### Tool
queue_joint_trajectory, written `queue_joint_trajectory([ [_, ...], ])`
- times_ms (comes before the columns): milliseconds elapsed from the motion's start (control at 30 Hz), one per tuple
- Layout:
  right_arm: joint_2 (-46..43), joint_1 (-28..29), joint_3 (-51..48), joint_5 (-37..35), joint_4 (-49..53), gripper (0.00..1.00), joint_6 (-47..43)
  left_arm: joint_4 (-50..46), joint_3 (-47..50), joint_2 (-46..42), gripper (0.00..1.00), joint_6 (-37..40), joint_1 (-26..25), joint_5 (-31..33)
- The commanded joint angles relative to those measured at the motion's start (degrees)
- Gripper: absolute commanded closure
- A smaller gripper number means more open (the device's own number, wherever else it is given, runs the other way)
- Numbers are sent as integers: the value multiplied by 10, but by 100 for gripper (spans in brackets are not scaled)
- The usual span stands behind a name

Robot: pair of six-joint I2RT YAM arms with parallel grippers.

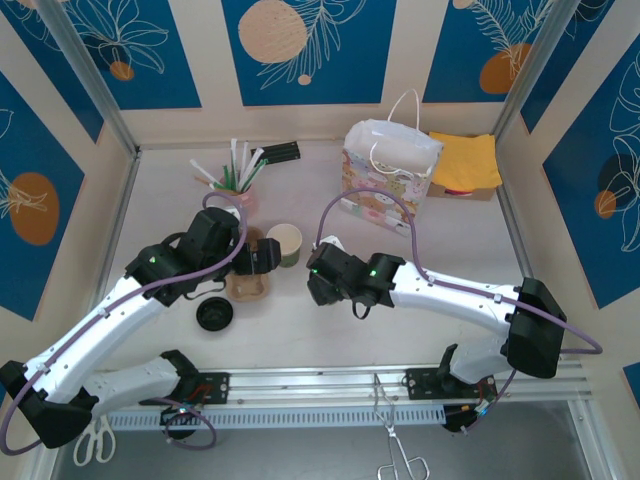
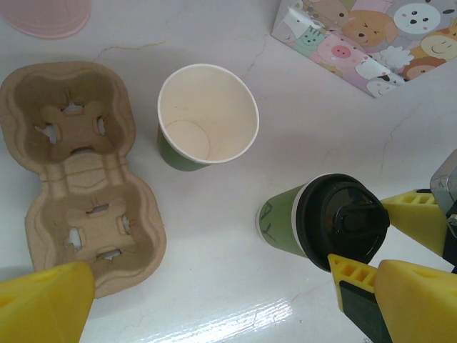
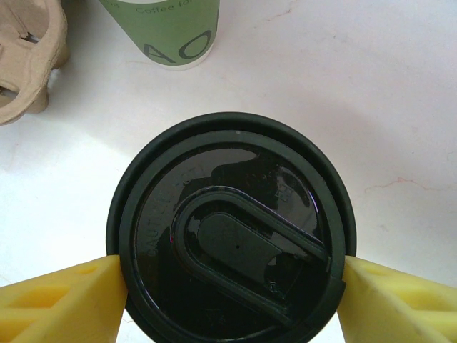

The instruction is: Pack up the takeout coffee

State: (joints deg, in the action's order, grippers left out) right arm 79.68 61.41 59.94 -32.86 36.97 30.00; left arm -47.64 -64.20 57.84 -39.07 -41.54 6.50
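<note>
right gripper (image 3: 230, 282) fingers pinch the lidded cup (image 3: 232, 229) by its black lid, one each side; left gripper (image 2: 213, 282) fingers spread wide above the table, near open cup (image 2: 207, 114) and carrier (image 2: 78, 171)

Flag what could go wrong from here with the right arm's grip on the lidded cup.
1. The right gripper pinches the lidded cup at its lid rim; the lid may pop off or slip on lifting.
2. The open cup stands close by, toward the carrier; a low transfer could tip it.
3. The left gripper sits open near the carrier, so the arms might collide.
</note>
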Motion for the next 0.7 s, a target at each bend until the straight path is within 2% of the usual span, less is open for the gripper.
queue_joint_trajectory([
  [0, -14, 4, 15, -11, 18, 26, -3, -10, 2, -1, 0, -1, -5, 5],
  [667, -17, -5, 26, -10, 21, 26, -6, -7, 3, 3, 0, 0, -5, 1],
])
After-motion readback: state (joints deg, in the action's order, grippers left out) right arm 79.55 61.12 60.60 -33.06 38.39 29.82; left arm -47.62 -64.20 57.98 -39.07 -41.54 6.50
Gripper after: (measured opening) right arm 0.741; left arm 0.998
